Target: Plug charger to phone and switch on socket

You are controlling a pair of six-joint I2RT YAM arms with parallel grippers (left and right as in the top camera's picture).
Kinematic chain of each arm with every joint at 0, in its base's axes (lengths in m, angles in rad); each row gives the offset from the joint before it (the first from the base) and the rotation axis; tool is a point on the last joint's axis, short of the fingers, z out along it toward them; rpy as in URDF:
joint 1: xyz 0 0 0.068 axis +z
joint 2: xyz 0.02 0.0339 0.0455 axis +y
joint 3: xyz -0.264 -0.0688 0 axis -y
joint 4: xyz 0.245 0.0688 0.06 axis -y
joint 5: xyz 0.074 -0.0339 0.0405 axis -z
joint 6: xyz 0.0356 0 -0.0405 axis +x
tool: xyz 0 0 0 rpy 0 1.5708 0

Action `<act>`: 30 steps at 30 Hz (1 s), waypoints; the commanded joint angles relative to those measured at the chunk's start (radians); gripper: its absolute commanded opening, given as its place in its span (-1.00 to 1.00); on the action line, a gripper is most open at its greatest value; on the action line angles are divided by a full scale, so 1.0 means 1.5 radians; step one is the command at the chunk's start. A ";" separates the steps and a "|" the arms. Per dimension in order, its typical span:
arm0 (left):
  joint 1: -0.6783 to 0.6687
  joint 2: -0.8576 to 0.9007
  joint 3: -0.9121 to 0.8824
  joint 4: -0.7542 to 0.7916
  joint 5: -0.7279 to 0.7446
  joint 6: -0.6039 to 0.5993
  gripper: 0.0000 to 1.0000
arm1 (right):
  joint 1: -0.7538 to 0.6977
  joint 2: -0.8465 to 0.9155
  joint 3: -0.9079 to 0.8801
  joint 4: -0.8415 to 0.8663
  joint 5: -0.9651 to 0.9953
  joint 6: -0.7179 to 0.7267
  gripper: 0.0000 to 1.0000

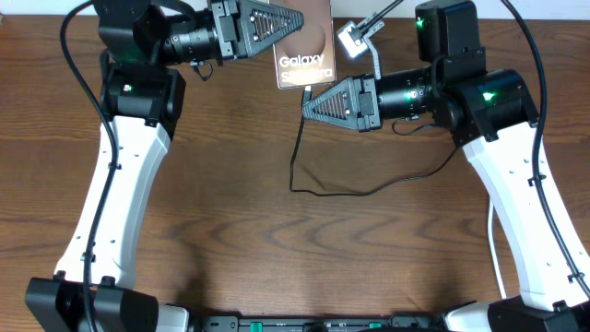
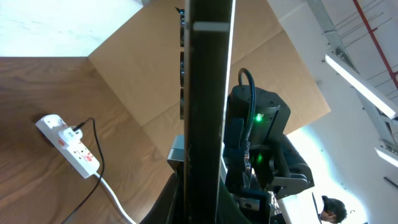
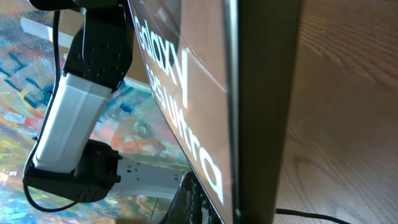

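Left arm (image 1: 111, 184), right arm (image 1: 521, 194) inward (jaws clamped)

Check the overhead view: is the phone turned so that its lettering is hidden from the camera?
No, the phone shows its white "Galaxy" lettering plainly, facing up toward the overhead camera.

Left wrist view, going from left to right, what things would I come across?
socket on the table → phone, seen edge-on → right arm with its green light
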 commanded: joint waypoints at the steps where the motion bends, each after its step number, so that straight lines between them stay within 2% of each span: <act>1: -0.003 -0.001 0.007 0.008 0.041 0.004 -0.85 | -0.013 -0.004 0.002 0.000 0.014 -0.010 -0.98; 18: -0.003 -0.001 0.007 0.008 0.047 0.004 -0.86 | -0.018 -0.004 0.002 -0.003 -0.031 -0.032 -0.95; 30: -0.003 -0.001 0.007 0.008 0.029 0.019 -0.86 | -0.012 -0.004 0.002 -0.052 0.014 -0.036 -0.98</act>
